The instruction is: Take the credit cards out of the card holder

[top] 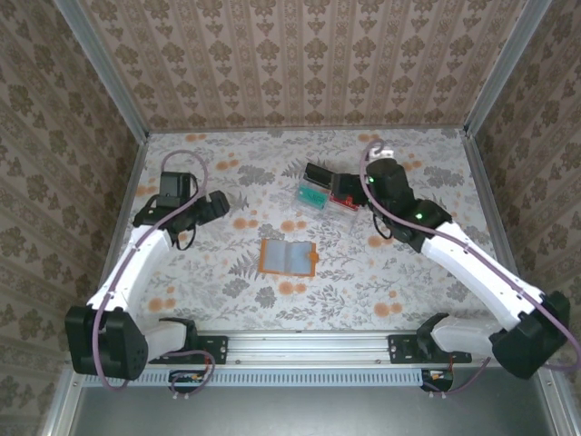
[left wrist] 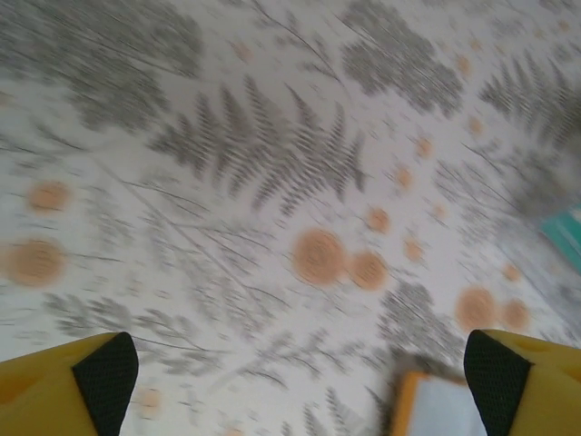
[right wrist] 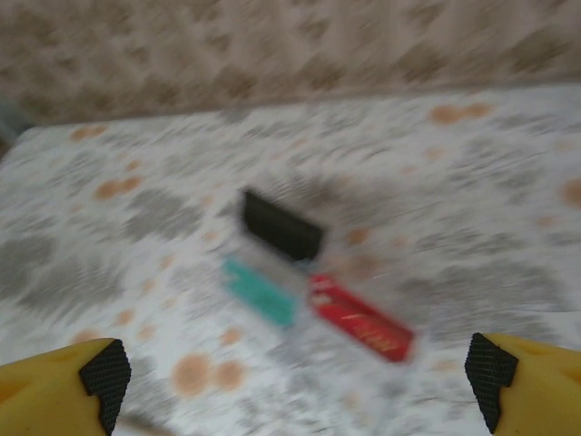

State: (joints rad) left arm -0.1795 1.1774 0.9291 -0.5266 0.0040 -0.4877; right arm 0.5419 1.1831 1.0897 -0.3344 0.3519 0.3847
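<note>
The card holder (top: 288, 257) lies open on the flowered surface (top: 408, 291), near its middle. Farther back, well apart from it, lie the black card (top: 320, 173), the teal card (top: 311, 193) and the red card (top: 343, 189), close together. The left gripper (left wrist: 301, 377) stands wide and empty, left of the holder. The right gripper (right wrist: 298, 377) is also wide and empty, near the cards.
</note>
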